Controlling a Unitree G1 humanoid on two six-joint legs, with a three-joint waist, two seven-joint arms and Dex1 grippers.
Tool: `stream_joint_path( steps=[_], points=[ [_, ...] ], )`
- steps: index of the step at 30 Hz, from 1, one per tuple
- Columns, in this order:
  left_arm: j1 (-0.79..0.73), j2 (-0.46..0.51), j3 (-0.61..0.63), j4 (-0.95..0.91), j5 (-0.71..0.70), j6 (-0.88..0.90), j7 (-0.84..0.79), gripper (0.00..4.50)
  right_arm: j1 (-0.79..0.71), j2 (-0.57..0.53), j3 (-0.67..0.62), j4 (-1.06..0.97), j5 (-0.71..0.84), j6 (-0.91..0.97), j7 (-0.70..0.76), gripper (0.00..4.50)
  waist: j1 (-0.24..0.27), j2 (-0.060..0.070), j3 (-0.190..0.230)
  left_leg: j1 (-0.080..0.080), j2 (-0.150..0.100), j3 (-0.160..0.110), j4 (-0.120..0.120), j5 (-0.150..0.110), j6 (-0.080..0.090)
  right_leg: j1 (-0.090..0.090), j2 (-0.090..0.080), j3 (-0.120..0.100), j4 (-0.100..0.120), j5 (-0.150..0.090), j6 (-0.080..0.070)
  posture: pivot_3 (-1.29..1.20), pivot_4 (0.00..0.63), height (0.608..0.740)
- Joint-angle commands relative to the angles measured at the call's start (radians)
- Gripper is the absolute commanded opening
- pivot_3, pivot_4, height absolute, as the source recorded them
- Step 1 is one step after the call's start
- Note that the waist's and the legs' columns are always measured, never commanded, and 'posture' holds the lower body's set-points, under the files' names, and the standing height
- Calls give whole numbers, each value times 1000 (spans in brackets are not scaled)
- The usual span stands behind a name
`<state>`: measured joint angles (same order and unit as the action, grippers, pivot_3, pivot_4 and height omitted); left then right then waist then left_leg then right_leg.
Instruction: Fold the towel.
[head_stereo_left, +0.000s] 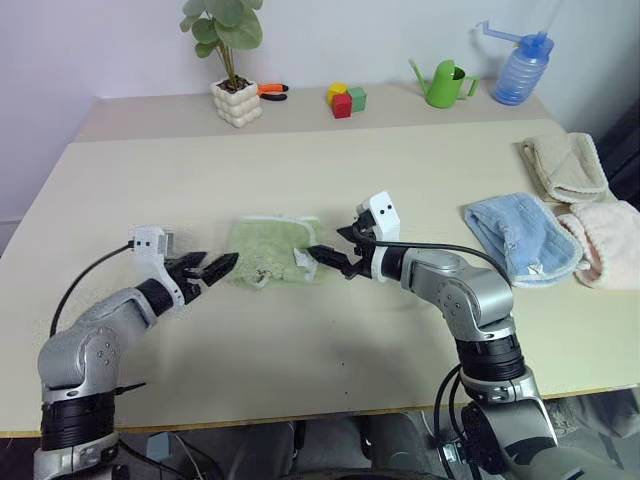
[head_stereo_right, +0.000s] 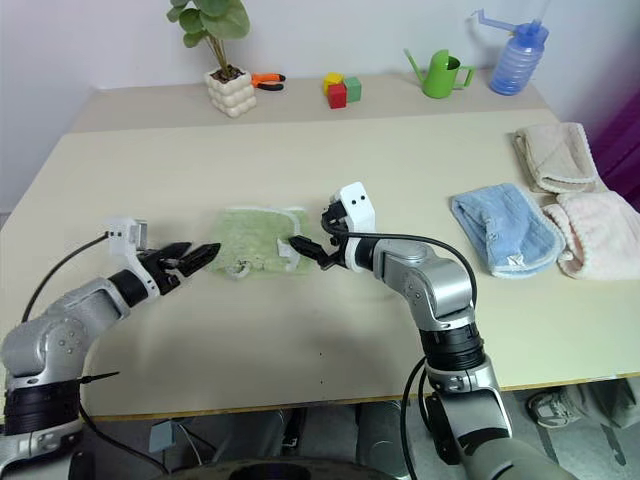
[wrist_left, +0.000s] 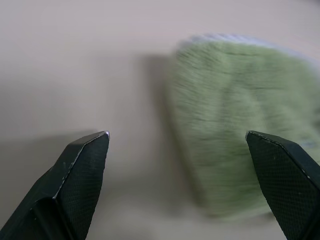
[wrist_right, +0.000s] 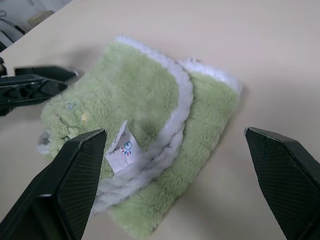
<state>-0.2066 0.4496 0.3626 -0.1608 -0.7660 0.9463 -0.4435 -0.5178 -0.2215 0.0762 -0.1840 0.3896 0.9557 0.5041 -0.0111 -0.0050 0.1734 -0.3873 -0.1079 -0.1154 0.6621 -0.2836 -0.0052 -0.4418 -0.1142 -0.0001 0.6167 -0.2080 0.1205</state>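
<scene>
Two grippers flank folded light green terry-cloth towel (head_stereo_left: 272, 250) with white edging, lying mid beige surface (head_stereo_left: 330, 340). Left gripper (head_stereo_left: 212, 268) at towel's left edge, fingers spread, empty. Right gripper (head_stereo_left: 328, 258) at right edge, fingers apart, empty. White label (wrist_right: 121, 148) pokes from fold.

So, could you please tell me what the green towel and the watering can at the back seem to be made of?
The towel looks like soft plush or terry cloth: fuzzy matte pile with white fluffy edging. The watering can looks like moulded plastic, probably: smooth, evenly green, slightly glossy.
</scene>
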Motion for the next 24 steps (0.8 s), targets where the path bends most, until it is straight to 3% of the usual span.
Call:
stream_joint_path(
  steps=[1,7,8,10,17,18,24],
  points=[
    [-57,-9,12,23,-70,111,40,4465,-8,-15,2,-58,16,-51,24,4500,-2,0,0,0,0,0,0,1,-1,0,0,0,0,0,0,0,150,732],
    [-120,-80,-23,102,-62,159,97,4465,12,-27,1,-142,53,-75,52,4500,2,0,-1,0,0,0,0,1,-2,0,0,0,0,0,0,0,150,732],
    [-129,-101,-14,113,-71,165,110,4234,17,-32,7,-153,53,-81,58,4500,5,0,-1,0,0,0,0,1,-2,0,0,0,0,0,0,0,150,732],
    [-137,-141,2,120,-87,169,130,3671,30,-47,22,-173,47,-97,71,4500,9,0,-1,0,-1,0,1,1,-1,1,-1,0,0,0,0,0,150,732],
    [-129,-194,22,88,-119,188,154,251,52,-68,40,-194,44,-117,77,4500,17,0,-1,0,-1,0,2,1,-1,1,-1,0,0,0,0,0,150,732],
    [-129,-197,28,85,-123,182,155,9,54,-69,42,-193,43,-119,77,4500,17,0,-1,0,-1,0,2,1,-1,1,-1,0,0,0,0,0,150,732],
    [-228,-236,257,131,-151,-86,275,9,63,-96,63,-188,24,-160,102,4500,19,-1,0,0,0,0,2,1,-2,1,0,0,0,0,0,0,150,732]
  ],
)
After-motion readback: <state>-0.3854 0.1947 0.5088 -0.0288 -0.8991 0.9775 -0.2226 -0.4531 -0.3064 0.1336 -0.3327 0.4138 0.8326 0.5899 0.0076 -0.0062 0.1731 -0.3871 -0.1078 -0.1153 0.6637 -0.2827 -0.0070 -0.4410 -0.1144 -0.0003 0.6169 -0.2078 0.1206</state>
